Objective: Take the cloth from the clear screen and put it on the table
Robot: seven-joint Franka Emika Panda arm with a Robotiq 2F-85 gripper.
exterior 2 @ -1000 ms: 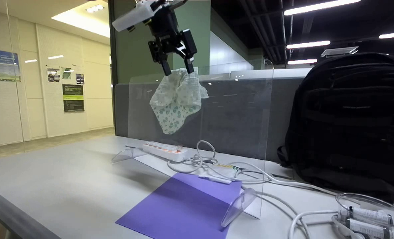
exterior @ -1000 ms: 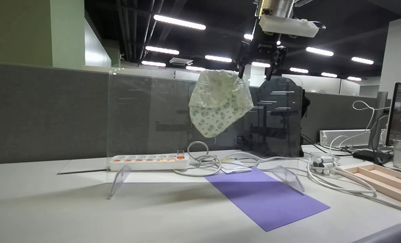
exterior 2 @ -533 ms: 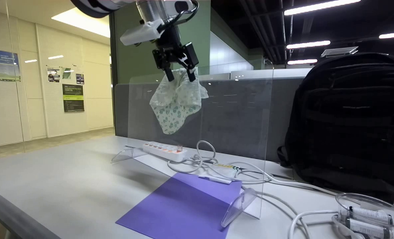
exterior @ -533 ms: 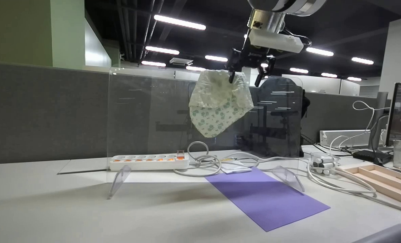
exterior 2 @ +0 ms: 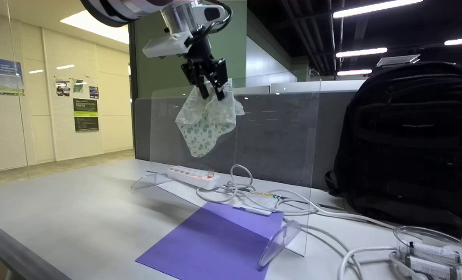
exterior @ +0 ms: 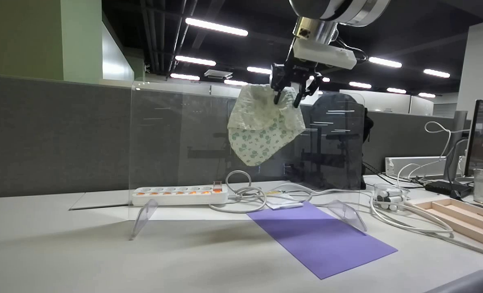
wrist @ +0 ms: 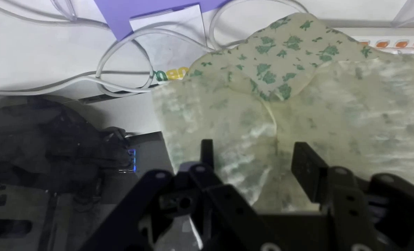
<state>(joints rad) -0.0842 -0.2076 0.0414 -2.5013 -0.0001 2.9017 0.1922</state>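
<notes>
A pale cloth with green leaf prints [exterior: 262,134] hangs folded over the top edge of the clear screen [exterior: 172,138], above the white table [exterior: 83,252]. The cloth [exterior 2: 203,132] and screen [exterior 2: 277,140] also show in an exterior view. My gripper [exterior: 286,101] points down at the cloth's upper part, with its fingertips in front of the cloth in both exterior views [exterior 2: 212,95]. In the wrist view, the fingers [wrist: 253,150] are partly open with a clear gap, and the cloth [wrist: 280,69] fills the space behind and between them. I cannot tell whether they touch it.
A purple sheet [exterior: 323,240] lies partly under the screen. Behind the screen are a white power strip [exterior: 180,197], looped cables [exterior: 249,195] and a grey partition [exterior: 54,138]. A black backpack [exterior 2: 410,147] and a clear container of bottles [exterior 2: 433,256] stand beside the screen.
My gripper has come down to the cloth's upper part, moving leftward in one view and slightly rightward in the other. Its fingers have come closer together. The cloth and screen have not moved.
</notes>
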